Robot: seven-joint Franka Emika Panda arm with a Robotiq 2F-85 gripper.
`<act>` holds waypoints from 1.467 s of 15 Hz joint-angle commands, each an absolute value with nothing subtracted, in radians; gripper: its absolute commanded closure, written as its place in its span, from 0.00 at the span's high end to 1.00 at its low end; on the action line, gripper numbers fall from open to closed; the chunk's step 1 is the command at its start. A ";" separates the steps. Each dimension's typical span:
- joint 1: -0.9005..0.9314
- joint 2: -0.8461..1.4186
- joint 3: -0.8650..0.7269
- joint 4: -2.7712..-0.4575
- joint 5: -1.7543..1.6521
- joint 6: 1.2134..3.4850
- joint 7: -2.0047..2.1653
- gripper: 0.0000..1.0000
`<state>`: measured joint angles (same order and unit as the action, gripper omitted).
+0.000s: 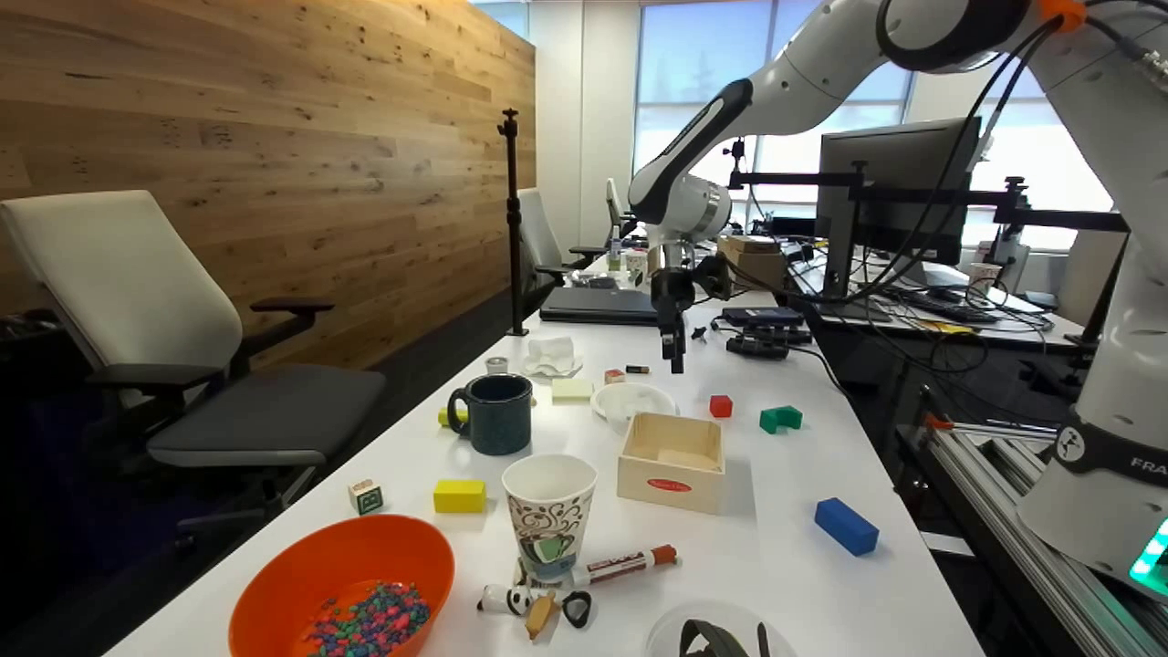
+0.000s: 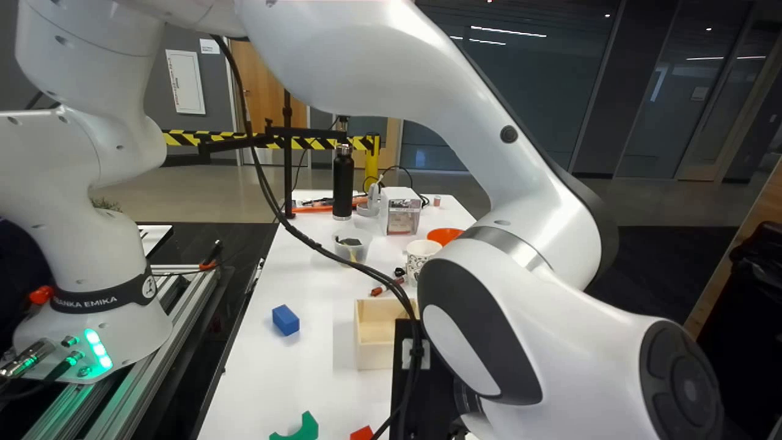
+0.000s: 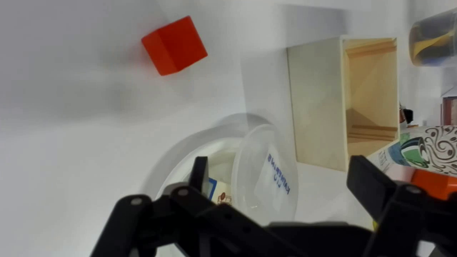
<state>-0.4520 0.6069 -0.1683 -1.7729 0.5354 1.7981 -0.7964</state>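
Wrist view: "KATHERINE" on translucent container

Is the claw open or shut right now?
Open: in the wrist view the claw has its fingers wide apart, gripping nothing.

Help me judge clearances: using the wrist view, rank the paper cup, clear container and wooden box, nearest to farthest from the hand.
1. Clear container, showing between the fingertips.
2. Wooden box, upper right.
3. Paper cup, right edge, beyond the box.
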 commanded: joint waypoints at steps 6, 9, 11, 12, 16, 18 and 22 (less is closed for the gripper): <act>-0.451 0.702 -0.115 -1.678 0.513 1.888 -0.689 1.00; -0.449 0.731 -0.101 -1.630 0.511 1.889 -0.655 1.00; -0.448 0.739 -0.097 -1.609 0.506 1.889 -0.635 1.00; -0.449 0.743 -0.095 -1.601 0.504 1.892 -0.627 1.00; -0.448 0.750 -0.092 -1.581 0.495 1.896 -0.599 1.00; -0.445 0.745 -0.092 -1.589 0.490 1.903 -0.591 1.00; -0.432 0.725 -0.085 -1.622 0.463 1.915 -0.598 1.00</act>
